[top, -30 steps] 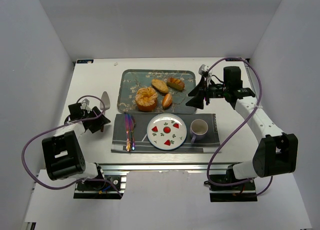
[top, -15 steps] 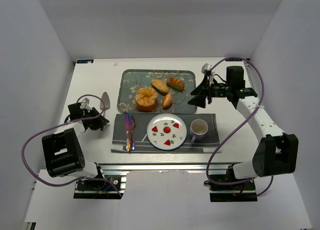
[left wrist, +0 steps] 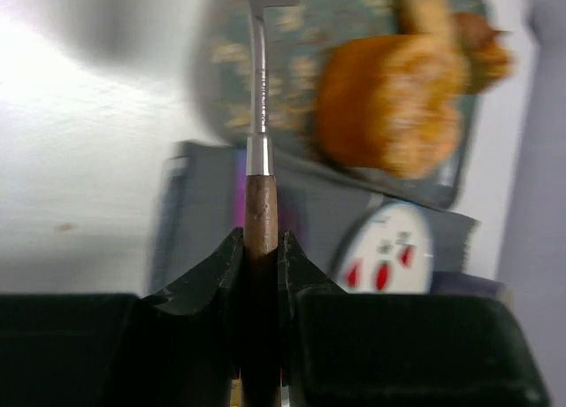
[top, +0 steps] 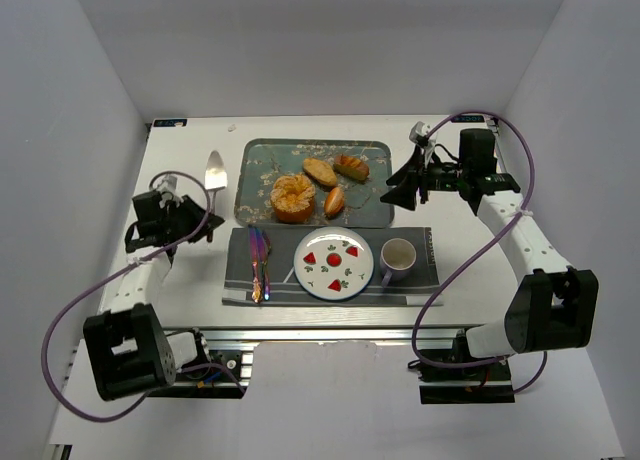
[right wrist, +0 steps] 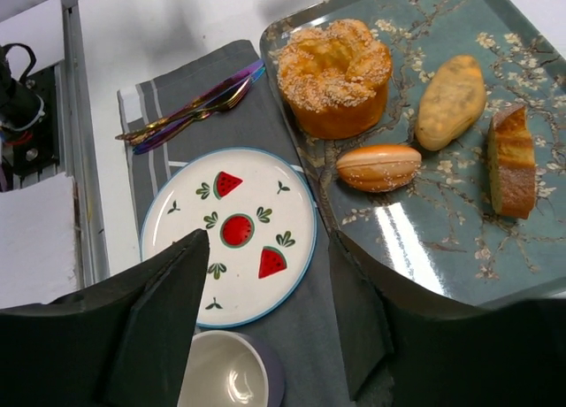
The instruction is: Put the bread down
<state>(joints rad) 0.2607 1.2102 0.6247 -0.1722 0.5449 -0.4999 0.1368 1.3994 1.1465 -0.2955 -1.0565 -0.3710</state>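
The bread (top: 320,171) (right wrist: 451,102), an oval golden-tan roll, lies on the patterned tray (top: 262,160) (right wrist: 424,257) between a large swirled bun (top: 292,197) (right wrist: 334,72) and a cut slice (top: 351,166) (right wrist: 511,159). My right gripper (top: 405,188) (right wrist: 265,248) hovers by the tray's right edge, open and empty, with the watermelon plate (top: 334,263) (right wrist: 230,234) to its left, nearer the front of the table. My left gripper (top: 203,223) (left wrist: 261,243) is left of the tray. It is shut on the brown handle of a cake server (top: 215,168) (left wrist: 260,195), whose blade points away.
A small orange oval roll (top: 335,201) (right wrist: 378,166) lies at the tray's near side. On the grey placemat (top: 420,245) are the plate, a purple cup (top: 397,260) (right wrist: 225,380) to its right and iridescent cutlery (top: 259,263) (right wrist: 190,106) to its left.
My left gripper has shut on the server's handle, and the server has shifted toward the back of the table. The right gripper has drifted slightly right and back, its jaws a little narrower.
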